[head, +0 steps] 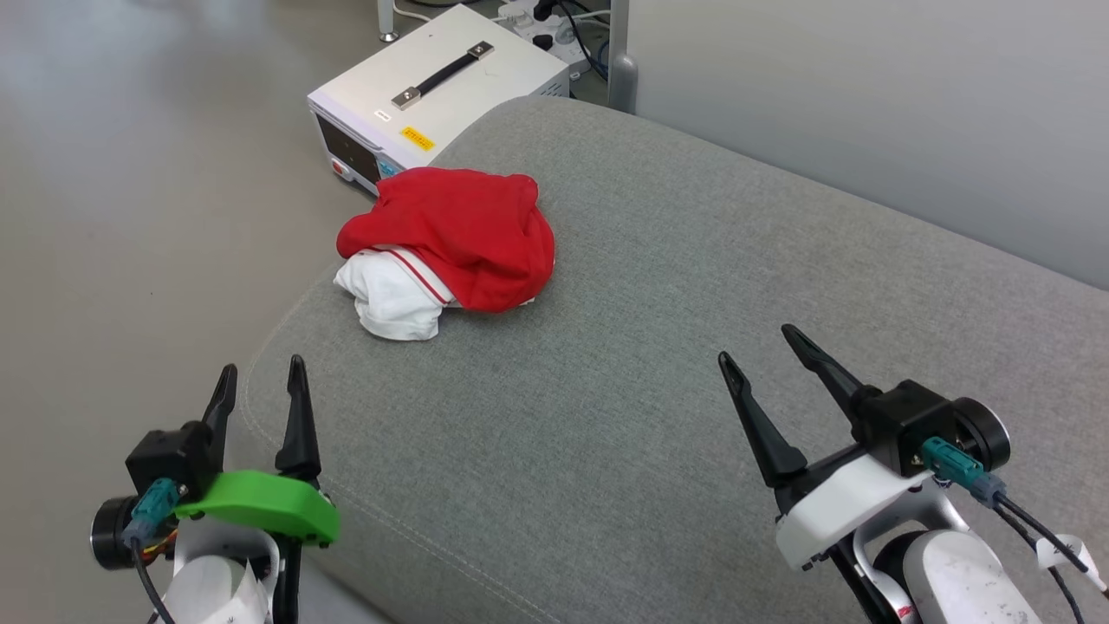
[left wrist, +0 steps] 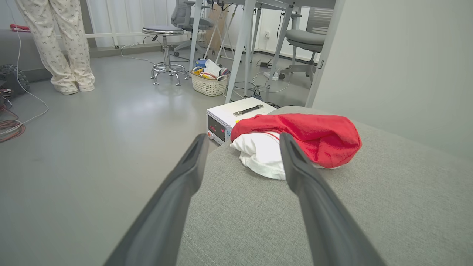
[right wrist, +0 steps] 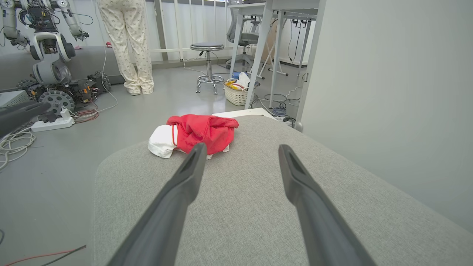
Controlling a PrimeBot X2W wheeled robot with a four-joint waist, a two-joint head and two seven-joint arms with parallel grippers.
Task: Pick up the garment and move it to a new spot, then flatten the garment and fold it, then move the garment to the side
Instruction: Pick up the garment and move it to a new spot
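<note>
The garment (head: 450, 247) lies crumpled in a red and white heap near the far left corner of a grey cushioned surface (head: 624, 416). A white sleeve with red trim sticks out at its near left. My left gripper (head: 260, 381) stands open at the cushion's near left edge, well short of the heap. My right gripper (head: 758, 347) is open too, over the near right part of the cushion. In the left wrist view the garment (left wrist: 314, 138) sits just beyond my open fingers (left wrist: 192, 162). The right wrist view shows the garment (right wrist: 196, 135) farther off, ahead and left.
A white instrument box (head: 433, 91) with a black handle stands on the floor just behind the cushion's far corner. A grey wall (head: 866, 104) runs along the right. A person's legs (right wrist: 127, 44), a stool (right wrist: 207, 62), a basket (right wrist: 236, 92), table legs and another robot (right wrist: 48, 66) stand beyond.
</note>
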